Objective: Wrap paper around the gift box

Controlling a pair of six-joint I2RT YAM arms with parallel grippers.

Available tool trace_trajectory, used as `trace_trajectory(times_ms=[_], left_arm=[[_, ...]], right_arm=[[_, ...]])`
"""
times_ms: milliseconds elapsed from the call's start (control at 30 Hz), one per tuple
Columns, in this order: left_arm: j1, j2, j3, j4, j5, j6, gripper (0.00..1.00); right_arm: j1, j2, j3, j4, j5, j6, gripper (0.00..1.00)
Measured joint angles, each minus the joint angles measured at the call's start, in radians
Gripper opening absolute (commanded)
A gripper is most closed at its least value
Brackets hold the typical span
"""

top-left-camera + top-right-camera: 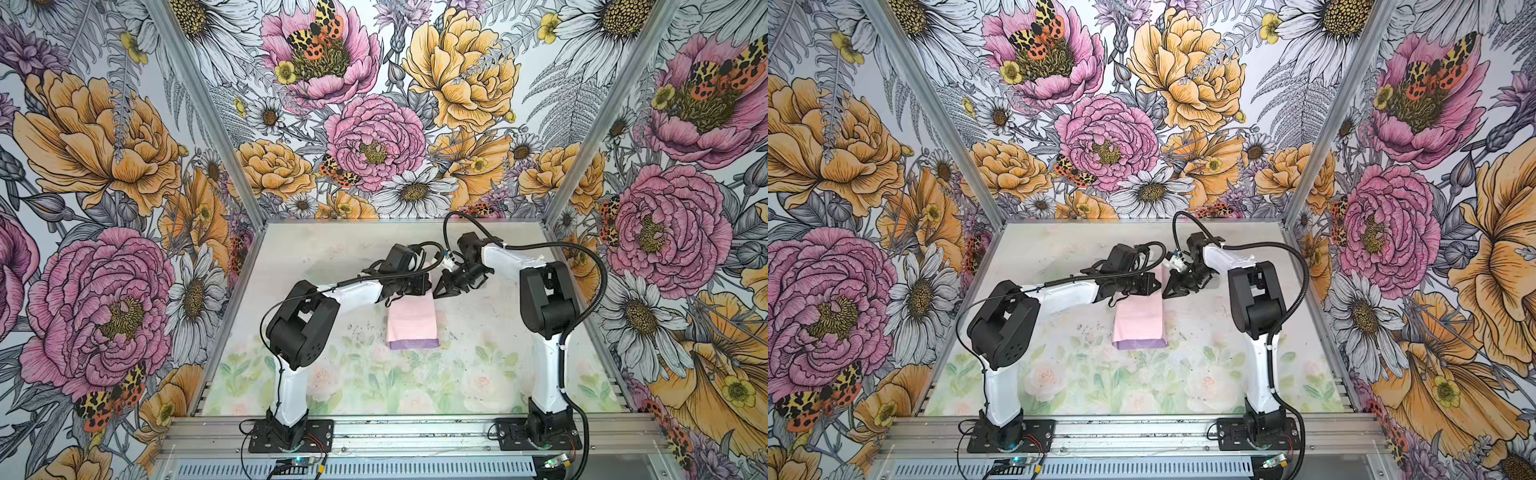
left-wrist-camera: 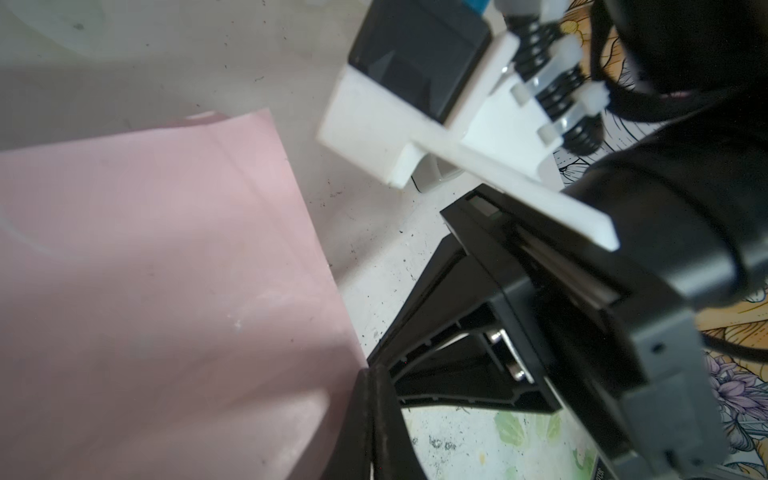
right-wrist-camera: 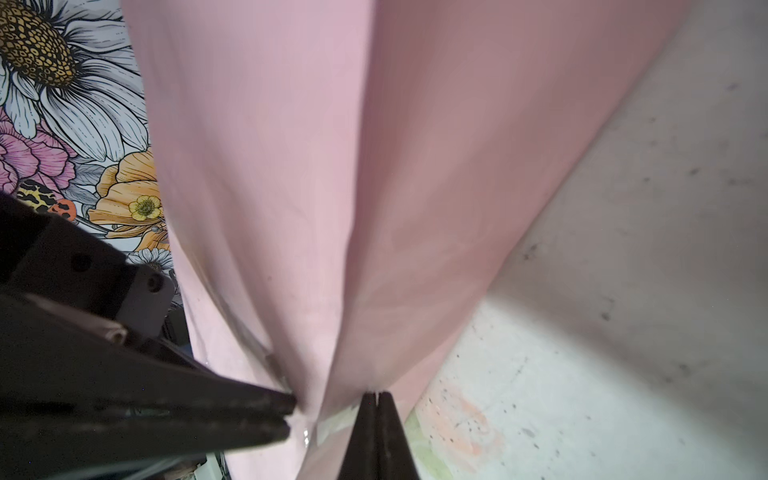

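Paper, thin and limp, is sagging while my left tool and right tool are pinching its far edge shut.

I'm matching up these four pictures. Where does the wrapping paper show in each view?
In a top view: the paper lies just below centre, pink face up, lilac strip at its near end.
In a top view: same spot, just below centre.
Left wrist: a broad pink sheet ending at the left pincer.
Right wrist: pink folds running away from the right pincer.
Shared landmark: both shut pincers at the paper's far edge.
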Motion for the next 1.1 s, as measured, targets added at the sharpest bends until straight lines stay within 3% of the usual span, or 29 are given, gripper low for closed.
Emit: trace_trajectory(times_ms=[367,533,633,833,967,1100], left_arm=[[0.0,0.0,0.0,0.0,0.0,0.0,0.05],[0.0,0.0,0.021,-0.031,-0.001,0.0,0.12],[0.0,0.0,0.05,-0.065,-0.006,0.001,0.13],[0.001,-0.022,0.122,-0.099,-0.015,0.0,0.25],[0.01,-0.107,0.119,-0.126,-0.035,-0.027,0.29],[0.051,-0.259,0.068,-0.134,-0.063,-0.085,0.43]], right_arm=[[0.005,-0.002,-0.111,0.114,-0.005,0.067,0.04],[0.003,-0.055,-0.149,0.142,0.044,0.095,0.1],[-0.004,-0.142,-0.179,0.151,0.099,0.121,0.16],[-0.011,-0.399,-0.201,0.167,0.242,0.189,0.3],[0.006,-0.508,-0.201,0.174,0.332,0.239,0.43],[0.06,-0.519,-0.201,0.177,0.402,0.293,0.47]])
